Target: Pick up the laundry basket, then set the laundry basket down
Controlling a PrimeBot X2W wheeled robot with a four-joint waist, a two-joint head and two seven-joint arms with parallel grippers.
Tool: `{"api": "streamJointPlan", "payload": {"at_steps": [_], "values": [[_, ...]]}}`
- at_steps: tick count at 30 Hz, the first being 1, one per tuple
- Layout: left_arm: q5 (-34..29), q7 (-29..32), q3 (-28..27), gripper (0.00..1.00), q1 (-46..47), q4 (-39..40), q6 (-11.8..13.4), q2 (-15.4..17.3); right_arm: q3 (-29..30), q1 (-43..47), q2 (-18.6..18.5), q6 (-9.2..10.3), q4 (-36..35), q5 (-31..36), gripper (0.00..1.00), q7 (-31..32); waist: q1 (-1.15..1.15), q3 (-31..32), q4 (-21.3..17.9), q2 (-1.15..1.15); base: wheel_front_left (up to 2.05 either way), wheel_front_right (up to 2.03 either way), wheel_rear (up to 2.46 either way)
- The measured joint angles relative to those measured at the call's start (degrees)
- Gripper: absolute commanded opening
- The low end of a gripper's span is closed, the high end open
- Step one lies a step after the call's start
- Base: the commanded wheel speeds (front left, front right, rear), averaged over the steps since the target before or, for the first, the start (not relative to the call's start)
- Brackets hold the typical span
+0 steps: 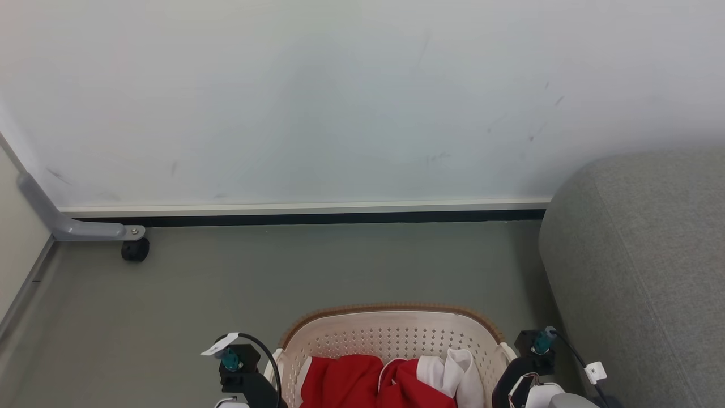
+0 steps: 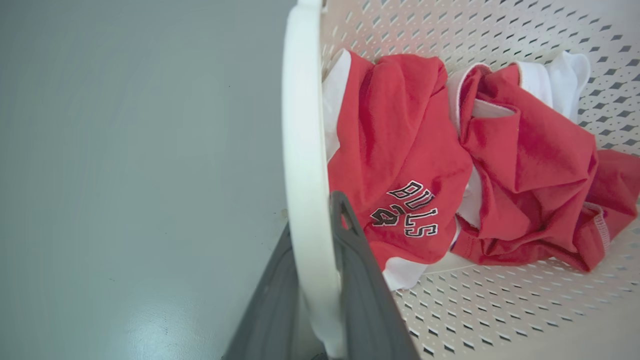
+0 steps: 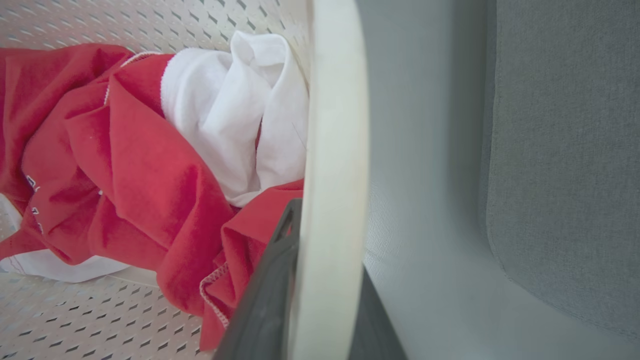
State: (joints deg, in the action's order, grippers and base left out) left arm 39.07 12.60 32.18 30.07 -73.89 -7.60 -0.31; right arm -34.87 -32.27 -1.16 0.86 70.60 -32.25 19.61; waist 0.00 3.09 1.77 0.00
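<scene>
Bright, even light; pale glare on floor [image 2: 150, 325] at seven o'clock, left wrist view; laundry basket [image 3: 330, 150] blurred up close.

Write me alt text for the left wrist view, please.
The left gripper clasps the white handle of the laundry basket, one dark finger on each side. Inside the basket lies a crumpled red and white jersey lettered BULLS; grey floor lies outside it.

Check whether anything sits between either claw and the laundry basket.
Nothing visible does. The left claw straddles one white handle of the laundry basket, the right claw the other; the red clothing lies inside it.
</scene>
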Motion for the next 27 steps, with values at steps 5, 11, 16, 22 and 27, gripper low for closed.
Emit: {"api": "streamJointPlan", "payload": {"at_steps": [5,11,16,22,27], "values": [[0.1,0.0,0.2,0.0,0.0,0.0,0.0,0.1,-0.5,0.0,0.0,0.16,-0.2,-0.2,0.0,0.0,0.0,-0.1,0.0,0.0,0.0,0.0,0.0],[0.1,0.0,0.3,0.0,0.0,0.0,0.0,0.1,-1.0,0.1,0.0,0.21,-0.2,-0.5,0.0,0.0,0.0,-0.2,0.0,0.0,0.0,0.0,0.0],[0.2,0.0,0.4,0.0,0.0,0.0,0.0,0.1,-1.3,0.1,0.0,0.21,-0.2,-0.9,0.0,-0.1,0.0,-0.3,0.0,0.0,0.0,0.0,0.0],[0.5,-0.1,0.7,0.0,0.0,0.0,0.0,0.2,-1.8,0.1,0.0,0.21,-0.1,-1.0,0.0,-0.3,0.0,-0.5,0.0,0.0,0.0,0.0,0.0],[0.5,-0.2,1.0,0.0,-0.1,0.0,0.0,0.2,-2.1,0.1,0.0,0.21,0.0,-1.1,0.0,-0.5,0.0,-0.8,-0.1,0.0,0.0,0.0,0.0]]}}
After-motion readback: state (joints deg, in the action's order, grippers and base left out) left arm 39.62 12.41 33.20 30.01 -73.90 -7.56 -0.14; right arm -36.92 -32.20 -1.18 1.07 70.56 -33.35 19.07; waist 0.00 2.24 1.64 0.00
